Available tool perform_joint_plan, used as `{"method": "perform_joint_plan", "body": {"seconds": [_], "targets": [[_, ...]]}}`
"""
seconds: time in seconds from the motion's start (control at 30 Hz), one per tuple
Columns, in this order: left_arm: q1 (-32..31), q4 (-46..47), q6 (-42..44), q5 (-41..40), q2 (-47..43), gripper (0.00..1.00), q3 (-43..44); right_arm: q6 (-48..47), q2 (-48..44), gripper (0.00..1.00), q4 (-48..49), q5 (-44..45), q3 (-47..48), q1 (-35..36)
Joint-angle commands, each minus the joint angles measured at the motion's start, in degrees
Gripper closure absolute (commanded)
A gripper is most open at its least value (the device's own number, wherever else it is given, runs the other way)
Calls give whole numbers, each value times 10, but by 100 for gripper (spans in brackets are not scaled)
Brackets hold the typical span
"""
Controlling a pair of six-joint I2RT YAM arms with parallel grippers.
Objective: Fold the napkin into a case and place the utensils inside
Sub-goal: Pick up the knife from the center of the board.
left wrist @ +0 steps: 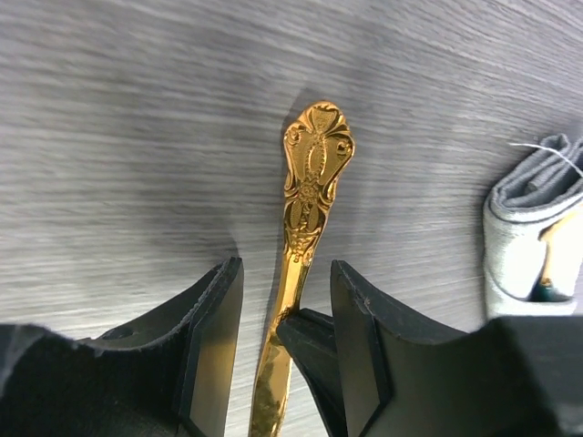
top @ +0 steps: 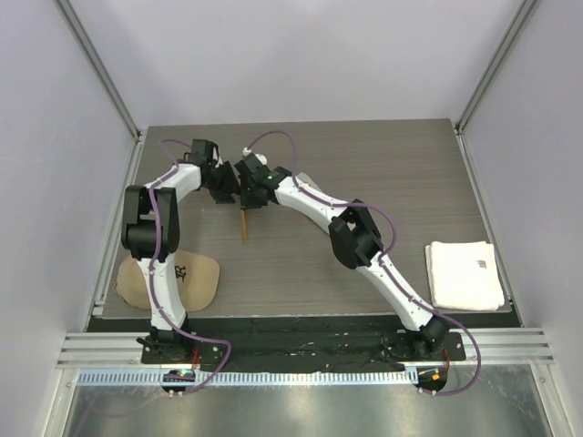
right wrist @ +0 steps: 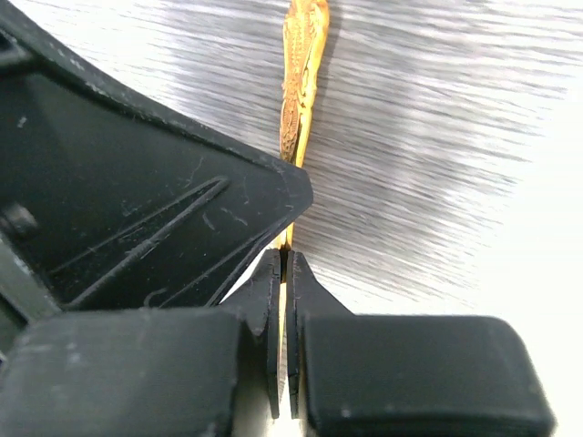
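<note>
The left pincer [left wrist: 287,273] stands with its jaws apart, and the ornate handle of the gold knife [left wrist: 314,173] runs up between its two black fingers [left wrist: 214,337], extending beyond the fingertips over the grey wood-grain table [left wrist: 109,137]. Between the fingers, the black tip of the right pincer [left wrist: 308,335] touches the right side of the handle. Right of the left pincer and well apart from the knife lies the folded grey napkin [left wrist: 524,205], its open end showing an orange-yellow handle [left wrist: 565,250] and a dark teal piece [left wrist: 545,291] inside.
</note>
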Motion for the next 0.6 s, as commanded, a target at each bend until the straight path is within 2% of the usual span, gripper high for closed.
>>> {"method": "perform_joint_plan", "body": {"seconds": [0.0, 0.23, 0.3, 0.4, 0.57], "targets": [[-40, -22, -42, 46, 5, 52, -47, -57, -5, 99, -93, 56, -22, 17], [-35, 49, -108, 62, -27, 54, -103, -67, 10, 99, -115, 69, -6, 30], [-28, 78, -137, 77, -38, 57, -130, -72, 16, 99, -134, 78, 4, 33], [-25, 88, -140, 89, -38, 61, -132, -84, 21, 99, -167, 99, 24, 38], [-22, 109, -152, 94, -46, 61, -149, -84, 9, 99, -171, 93, -1, 41]]}}
